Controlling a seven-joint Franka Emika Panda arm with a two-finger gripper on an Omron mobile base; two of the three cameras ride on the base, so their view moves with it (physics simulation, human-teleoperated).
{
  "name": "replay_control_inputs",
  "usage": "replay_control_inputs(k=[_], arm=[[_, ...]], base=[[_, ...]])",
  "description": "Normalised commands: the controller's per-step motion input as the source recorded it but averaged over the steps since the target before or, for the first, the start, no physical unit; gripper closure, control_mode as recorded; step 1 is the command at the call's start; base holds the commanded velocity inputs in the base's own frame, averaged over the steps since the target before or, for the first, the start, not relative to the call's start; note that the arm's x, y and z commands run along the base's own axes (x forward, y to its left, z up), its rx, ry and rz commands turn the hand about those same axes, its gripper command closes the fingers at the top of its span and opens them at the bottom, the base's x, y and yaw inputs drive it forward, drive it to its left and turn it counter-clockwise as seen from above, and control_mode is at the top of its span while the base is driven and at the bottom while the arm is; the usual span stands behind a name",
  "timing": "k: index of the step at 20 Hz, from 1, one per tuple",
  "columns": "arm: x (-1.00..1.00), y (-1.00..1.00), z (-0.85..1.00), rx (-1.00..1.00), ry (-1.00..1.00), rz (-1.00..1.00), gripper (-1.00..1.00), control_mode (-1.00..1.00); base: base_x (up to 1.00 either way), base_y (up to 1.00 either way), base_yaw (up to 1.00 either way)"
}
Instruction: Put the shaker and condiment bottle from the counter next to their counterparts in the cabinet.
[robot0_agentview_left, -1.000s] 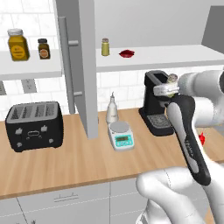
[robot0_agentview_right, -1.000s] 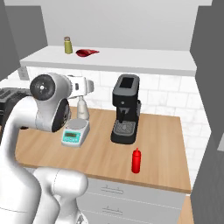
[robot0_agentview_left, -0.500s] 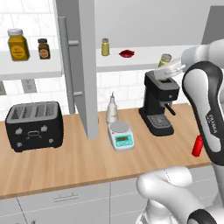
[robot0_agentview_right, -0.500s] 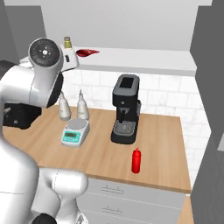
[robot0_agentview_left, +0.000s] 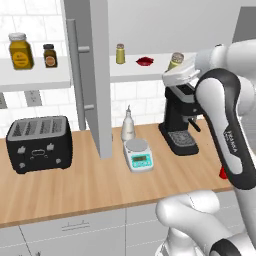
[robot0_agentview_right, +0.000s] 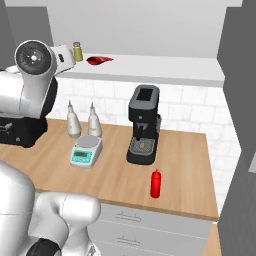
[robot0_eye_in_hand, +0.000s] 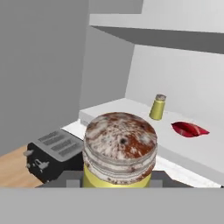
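moved: gripper (robot0_agentview_left: 176, 67) has risen to the cabinet shelf (robot0_agentview_left: 150, 74), clenched on the shaker (robot0_agentview_left: 176, 60).
counterpart: twin shaker (robot0_agentview_left: 120, 53) stands beside the dark-red item.
remaining: condiment bottle (robot0_agentview_right: 156, 183) on counter (robot0_agentview_right: 190, 165).

You see the small olive-yellow shaker (robot0_eye_in_hand: 119, 151) with its mottled grey cap raised near the white cabinet shelf (robot0_eye_in_hand: 131, 111). A matching shaker (robot0_eye_in_hand: 158, 107) stands there beside a low dark-red item (robot0_eye_in_hand: 189, 129). The slim red squeeze bottle (robot0_agentview_right: 156, 183) stands upright on the wooden counter (robot0_agentview_right: 185, 175).

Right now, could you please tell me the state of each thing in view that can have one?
Gripper: shut on the shaker, raised to shelf height.
Shaker: held upright, off the counter.
Red bottle: upright on the counter, not yet moved.
Cabinet door: open.
Second shaker: upright on the shelf, beside the dark-red item.
Toaster: slots empty.
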Motion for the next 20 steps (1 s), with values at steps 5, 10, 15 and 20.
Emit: replay_control_inputs(k=[5, 10, 15, 20], arm=[[0.40, 0.20, 0.32, 0.05, 0.06, 0.03, 1.00, -1.00], [0.21, 0.13, -0.01, 0.01, 0.01, 0.05, 1.00, -1.00], [0.51, 0.27, -0.01, 0.00, 0.00, 0.01, 1.00, -1.00], [0.48, 0.27, -0.30, 0.00, 0.00, 0.00, 1.00, -1.00]], base=[[0.00, 0.00, 0.00], [0.00, 0.00, 0.00], [0.00, 0.00, 0.00], [0.00, 0.00, 0.00]])
